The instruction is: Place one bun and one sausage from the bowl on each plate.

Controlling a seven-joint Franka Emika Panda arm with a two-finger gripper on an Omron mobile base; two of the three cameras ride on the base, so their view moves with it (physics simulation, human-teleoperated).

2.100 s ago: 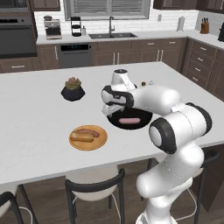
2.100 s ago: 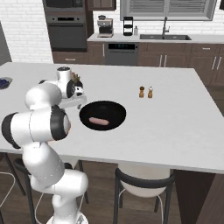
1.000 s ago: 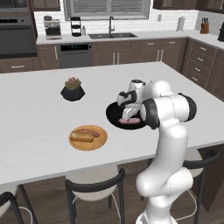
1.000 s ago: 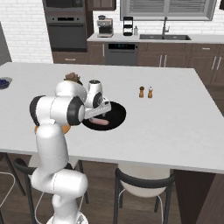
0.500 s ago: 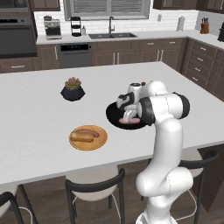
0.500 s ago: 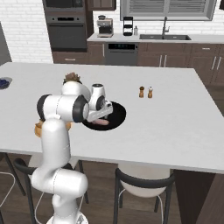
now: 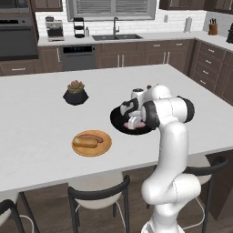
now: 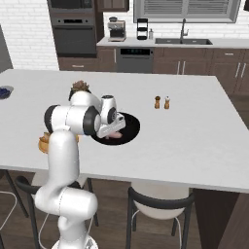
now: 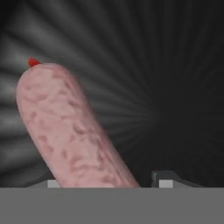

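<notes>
Left base view: black bowl [image 7: 119,122] sitting on the white counter [image 7: 41,113], gripper [image 7: 135,123] dipped right down into it over a pink sausage [image 7: 140,124]. Orange plate [image 7: 98,149] nearer the front edge, off to the bowl's left, loaded with a bun [image 7: 85,142] and another sausage [image 7: 93,136] side by side. Small potted plant [image 7: 75,92] further back on the counter, well apart from the bowl.

Right base view: same bowl [image 8: 130,127] in the middle of the counter [image 8: 194,131], gripper [image 8: 115,131] low inside it with the pink sausage [image 8: 116,136] just under the hand. Salt and pepper shakers [image 8: 162,102] standing together behind and to the right of the bowl. Orange plate [image 8: 44,144] mostly hidden behind the arm — just its edge peeking out.

Hand view: sausage [image 9: 70,131] up close, lying on the ribbed dark floor of the bowl [image 9: 166,87], its near end running down between the two fingertips [image 9: 164,179]. Can't tell whether the jaws are pinching it or just straddling it — contact is hidden at the bottom edge.
</notes>
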